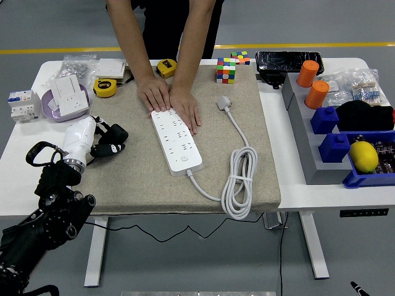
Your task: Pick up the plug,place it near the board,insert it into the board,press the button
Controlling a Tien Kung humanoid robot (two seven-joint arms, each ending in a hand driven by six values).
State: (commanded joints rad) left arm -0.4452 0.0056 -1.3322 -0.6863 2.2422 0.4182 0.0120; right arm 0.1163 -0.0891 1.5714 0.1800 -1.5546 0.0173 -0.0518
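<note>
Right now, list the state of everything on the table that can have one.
plug: unplugged, lying on the mat, in the left robot hand's grip
power strip: sockets empty, far end pinned flat by the person's hands
cable: partly coiled beside the power strip
left robot hand: fingers curled, holding the black plug, at the mat's left edge
Rubik's cube: scrambled
right robot hand: out of view

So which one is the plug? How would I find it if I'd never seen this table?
Start at the beige mat in the middle of the white table, and find the long white power strip a person's hands are pressing down. Just right of it, a coiled white cable runs toward the far edge. The plug is the small black block in the left robot hand, at the mat's left side.
</note>
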